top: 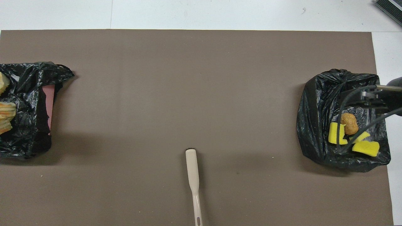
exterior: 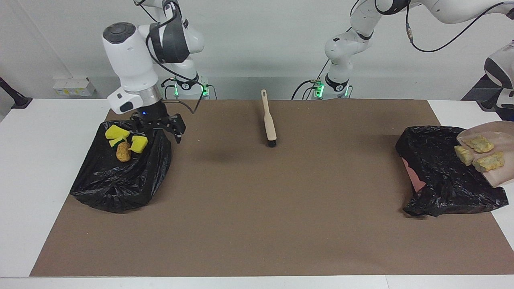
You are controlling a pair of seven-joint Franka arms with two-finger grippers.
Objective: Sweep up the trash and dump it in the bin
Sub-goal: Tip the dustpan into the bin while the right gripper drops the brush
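Black bags line both bins. In the facing view I see the right pincer (exterior: 160, 129) open over the bin (exterior: 120, 168) at the right arm's end, where three yellow chunks (exterior: 116, 131) and an orange lump (exterior: 123, 151) lie. At the left arm's end, a tilted dustpan (exterior: 500, 132) carries three beige lumps (exterior: 480, 143) over the other bin (exterior: 437, 168); the left pincer is out of shot, closed. The brush (exterior: 269, 120) lies mid-worktop.

Overhead, the chunks (top: 337, 137) and lump (top: 349, 123) sit in the bag; the brush (top: 193, 175) lies near the robots.

A robot lab; bare white wall (exterior: 261, 48), brown mat (exterior: 257, 208) over white table (exterior: 44, 160), cabled arms.
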